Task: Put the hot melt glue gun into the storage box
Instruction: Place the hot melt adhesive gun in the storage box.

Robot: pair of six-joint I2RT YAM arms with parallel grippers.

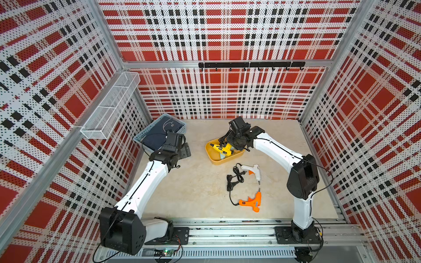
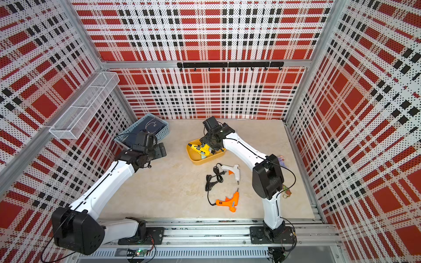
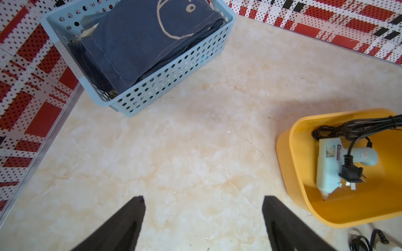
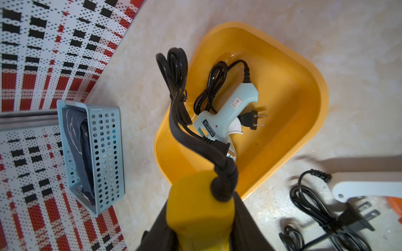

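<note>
We've got the right fingers (image 4: 245, 226) clamped on the handle of the yellow glue gun (image 4: 195, 206), holding it over the storage box (image 4: 289, 91), where a pale blue glue gun (image 4: 228, 108) already lies. Left fingers (image 3: 124, 221) are spread wide and empty above the desk (image 3: 195, 141) beside the box. A white glue gun (image 1: 252, 169) and an orange glue gun (image 1: 252, 201) lie near it.
</note>
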